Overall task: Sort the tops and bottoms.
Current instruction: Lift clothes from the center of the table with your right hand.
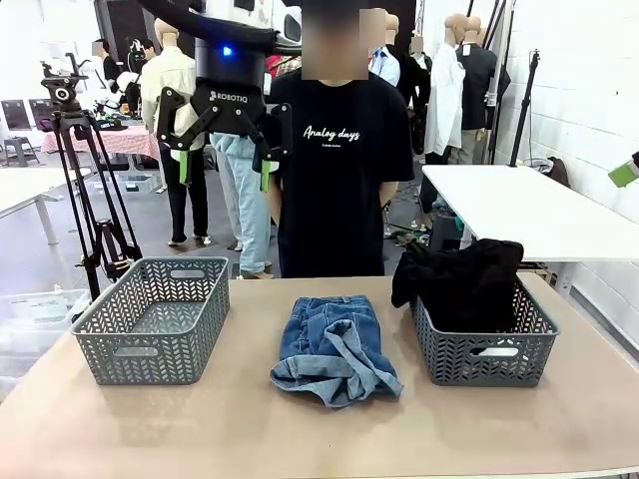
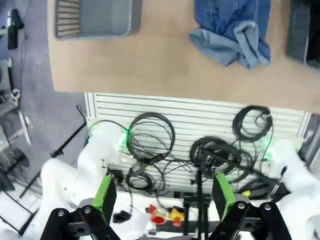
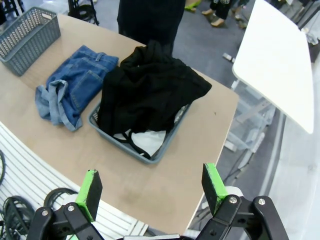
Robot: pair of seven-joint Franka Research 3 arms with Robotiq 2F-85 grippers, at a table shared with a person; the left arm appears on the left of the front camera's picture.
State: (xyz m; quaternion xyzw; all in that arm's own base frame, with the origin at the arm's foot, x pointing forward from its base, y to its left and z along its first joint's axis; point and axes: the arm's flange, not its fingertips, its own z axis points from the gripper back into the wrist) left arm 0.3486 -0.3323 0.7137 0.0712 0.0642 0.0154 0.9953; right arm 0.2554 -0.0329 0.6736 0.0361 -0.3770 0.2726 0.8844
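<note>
Left gripper [image 1: 226, 172] raised high, jaws apart, denim [image 1: 333, 348] on table [image 1: 250, 419] below

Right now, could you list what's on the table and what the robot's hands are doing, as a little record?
Left basket: grey, nothing seen inside
Denim garment: loosely folded on the bare table between the baskets
Right basket: grey, holds black garments draped over its rim, with a white garment underneath
Left hand: open, raised high above the table, holding nothing
Right hand: open, raised high, holding nothing
Person: standing at the far side
</note>
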